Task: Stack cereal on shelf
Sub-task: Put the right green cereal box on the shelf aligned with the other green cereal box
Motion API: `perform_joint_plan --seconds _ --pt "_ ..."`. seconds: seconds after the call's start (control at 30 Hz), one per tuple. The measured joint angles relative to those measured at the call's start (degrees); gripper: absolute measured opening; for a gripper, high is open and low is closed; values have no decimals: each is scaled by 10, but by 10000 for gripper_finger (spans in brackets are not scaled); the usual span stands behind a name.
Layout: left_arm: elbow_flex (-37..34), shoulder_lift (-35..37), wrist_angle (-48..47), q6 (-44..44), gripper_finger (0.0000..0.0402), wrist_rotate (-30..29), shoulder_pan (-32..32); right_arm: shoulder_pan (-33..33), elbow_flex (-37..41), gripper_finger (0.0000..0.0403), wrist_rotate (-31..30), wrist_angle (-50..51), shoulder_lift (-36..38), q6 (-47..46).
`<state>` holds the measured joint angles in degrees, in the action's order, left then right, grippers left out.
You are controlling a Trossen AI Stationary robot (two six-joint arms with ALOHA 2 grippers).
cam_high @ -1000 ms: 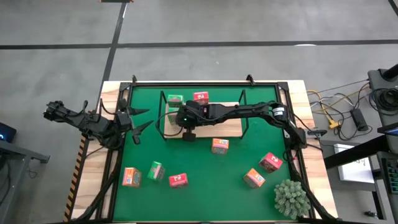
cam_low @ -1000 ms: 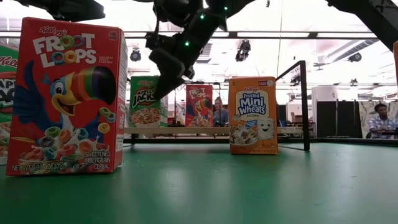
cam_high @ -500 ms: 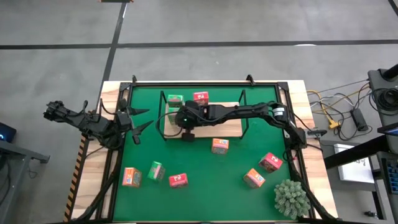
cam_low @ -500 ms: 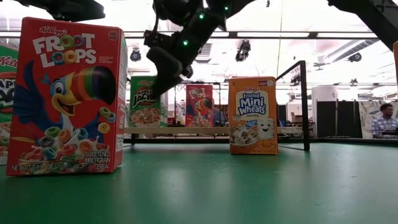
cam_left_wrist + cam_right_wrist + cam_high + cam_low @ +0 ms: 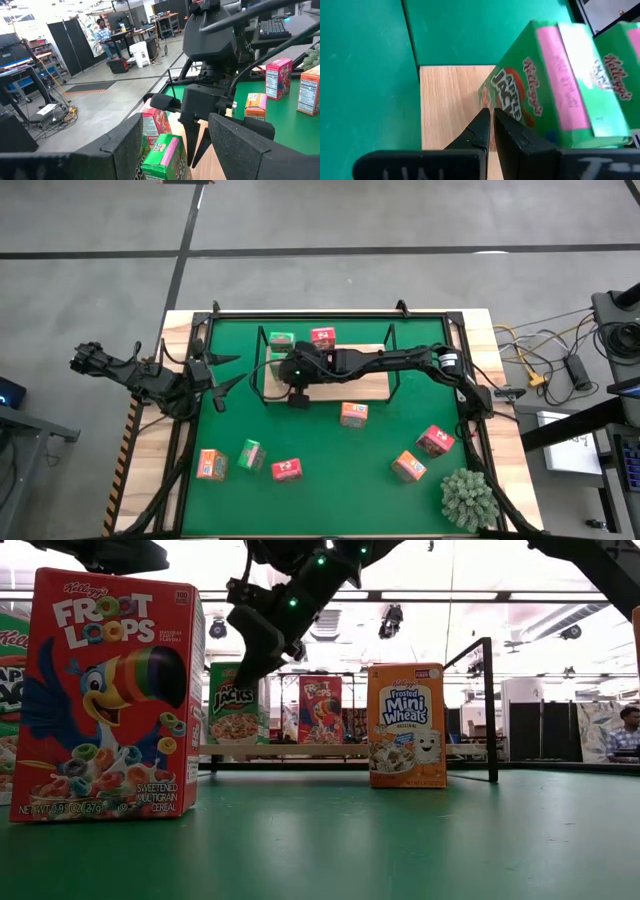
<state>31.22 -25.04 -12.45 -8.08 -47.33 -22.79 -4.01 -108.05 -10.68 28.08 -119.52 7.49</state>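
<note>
The shelf [image 5: 370,385] is a light-wood board with a black wire frame at the far middle of the green mat. A green cereal box [image 5: 281,340] and a pink-red one [image 5: 322,336] stand on it. The right wrist view shows a second green box [image 5: 620,55] beside the first [image 5: 545,85]. My right gripper [image 5: 298,396] is shut and empty. It hangs above the shelf's near left part, in front of the green box [image 5: 232,710]. My left gripper [image 5: 230,373] is open and empty at the mat's left edge.
Loose boxes stand on the mat: orange [image 5: 353,414], pink-red [image 5: 434,441], orange [image 5: 408,466], orange [image 5: 211,465], green [image 5: 250,453] and pink-red [image 5: 287,470]. A spiky grey-green plant [image 5: 467,498] sits at the near right corner.
My right gripper has risen above the shelf and shifted a little toward the table's left, staying shut. The boxes have kept still.
</note>
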Motion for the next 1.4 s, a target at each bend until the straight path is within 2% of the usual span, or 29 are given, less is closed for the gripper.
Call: perform_joint_plan --seconds 1.1,1.4 --pt "0 0 0 0 210 0 0 -6 1 12 -5 -43 -5 25" --pt "0 0 15 0 210 1 0 30 -22 12 1 58 29 9"
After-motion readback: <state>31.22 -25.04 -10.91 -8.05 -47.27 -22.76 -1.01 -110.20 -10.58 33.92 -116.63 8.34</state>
